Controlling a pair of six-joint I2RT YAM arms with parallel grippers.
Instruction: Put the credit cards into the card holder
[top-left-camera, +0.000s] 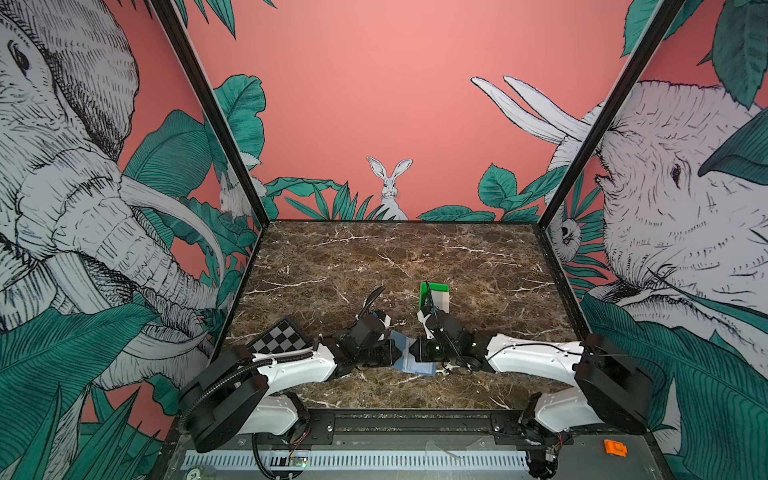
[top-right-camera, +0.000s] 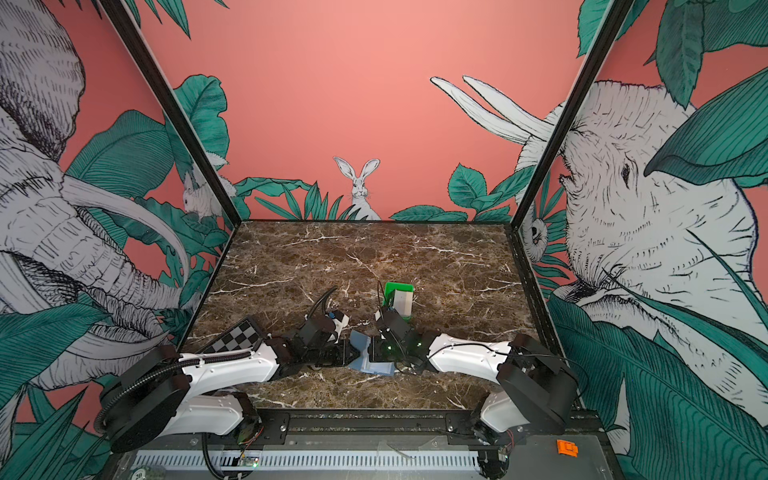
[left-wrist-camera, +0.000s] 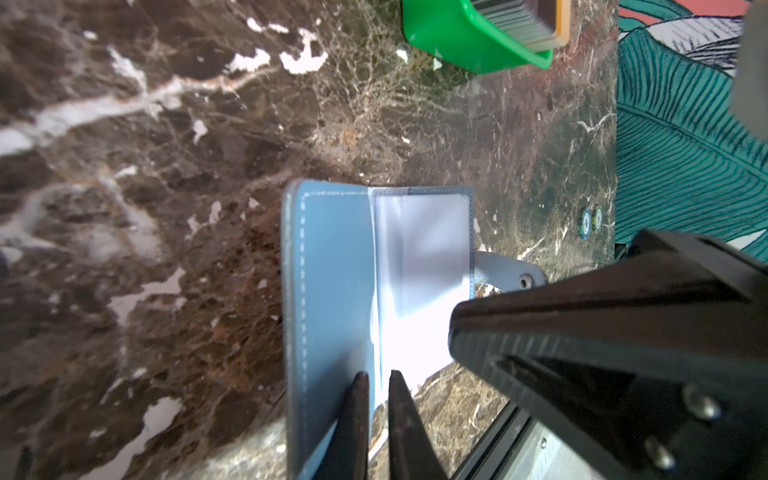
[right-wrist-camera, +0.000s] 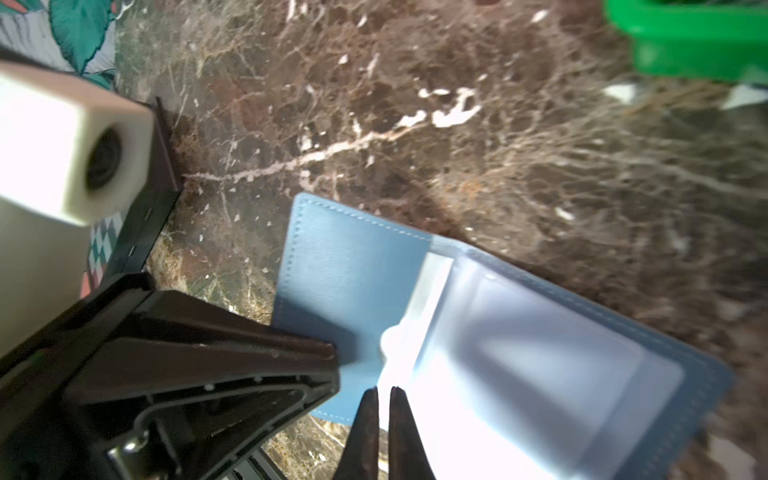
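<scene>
The slate-blue card holder (top-left-camera: 415, 365) (top-right-camera: 372, 365) is held open just above the marble between both grippers. In the left wrist view its blue cover (left-wrist-camera: 332, 270) and clear pockets (left-wrist-camera: 419, 245) show, with the snap tab (left-wrist-camera: 505, 270) beyond. My left gripper (left-wrist-camera: 378, 374) (top-left-camera: 400, 353) is shut on the holder's edge beside the fold. My right gripper (right-wrist-camera: 383, 390) (top-left-camera: 412, 352) is shut on the edge of a clear pocket (right-wrist-camera: 540, 365). The credit cards (top-left-camera: 441, 301) (top-right-camera: 404, 302) (left-wrist-camera: 515, 16) stand stacked in a green tray, apart from both grippers.
The green tray (top-left-camera: 434, 287) (top-right-camera: 399, 287) (left-wrist-camera: 457, 41) (right-wrist-camera: 685, 41) sits just behind the right gripper. A checkerboard plate (top-left-camera: 278, 336) (top-right-camera: 239, 336) lies at the left near corner. An orange part (top-left-camera: 615, 448) rests on the front rail.
</scene>
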